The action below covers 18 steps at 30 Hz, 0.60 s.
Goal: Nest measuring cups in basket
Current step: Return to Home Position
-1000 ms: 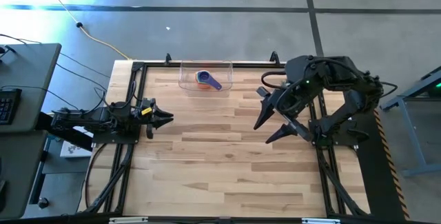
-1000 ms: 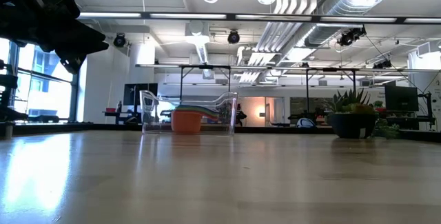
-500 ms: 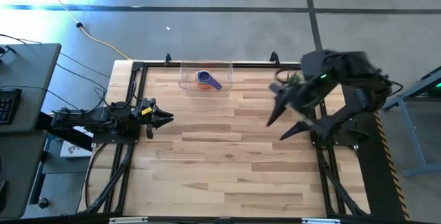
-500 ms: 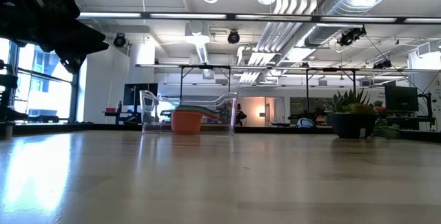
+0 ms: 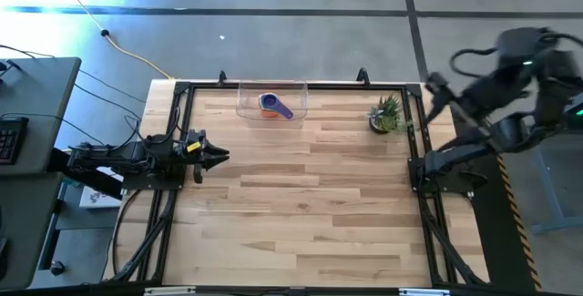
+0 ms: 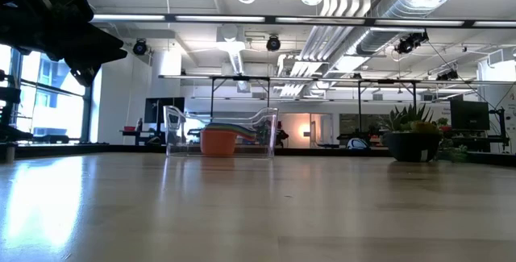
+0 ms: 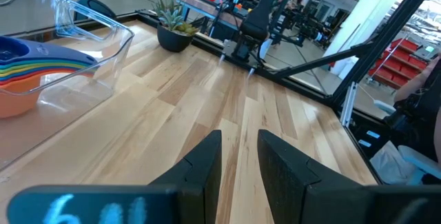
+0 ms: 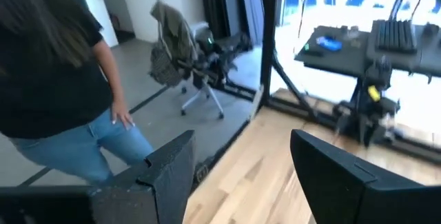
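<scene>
Nested plastic measuring cups (image 5: 271, 106), orange outermost, inner ones mostly hidden, sit in the clear rectangular plastic basket (image 5: 246, 100) at the wooden counter's (image 5: 301, 205) far edge; left gripper (image 5: 219, 157) at the left edge, jaws narrowly apart; right gripper (image 8: 241, 176) jaws wide apart

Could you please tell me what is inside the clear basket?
The measuring cups sit nested in one stack in the basket, blue on top, orange outermost. Only the rims of those between show, so their count is unclear.
</scene>
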{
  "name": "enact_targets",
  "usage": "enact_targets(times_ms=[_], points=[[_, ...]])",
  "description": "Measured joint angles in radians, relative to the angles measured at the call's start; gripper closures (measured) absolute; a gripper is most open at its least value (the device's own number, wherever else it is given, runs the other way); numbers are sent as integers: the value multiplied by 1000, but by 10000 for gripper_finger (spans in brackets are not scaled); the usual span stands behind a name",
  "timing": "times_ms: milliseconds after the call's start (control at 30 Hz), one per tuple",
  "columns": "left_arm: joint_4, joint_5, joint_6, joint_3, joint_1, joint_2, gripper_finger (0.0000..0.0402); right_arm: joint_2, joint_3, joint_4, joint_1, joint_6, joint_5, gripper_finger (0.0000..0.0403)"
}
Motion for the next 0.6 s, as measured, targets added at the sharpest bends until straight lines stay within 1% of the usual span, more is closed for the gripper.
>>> enact_targets(times_ms=[133,300,467,600], points=[[0,0,0,0,0,0,316,-50,0,24,-41,-10,-74,174],[0,0,0,0,0,0,316,-64,0,13,-52,16,-92,174],[0,0,0,0,0,0,316,-4,0,53,-41,34,-137,174],[0,0,0,0,0,0,316,77,-1,48,33,66,-160,174]])
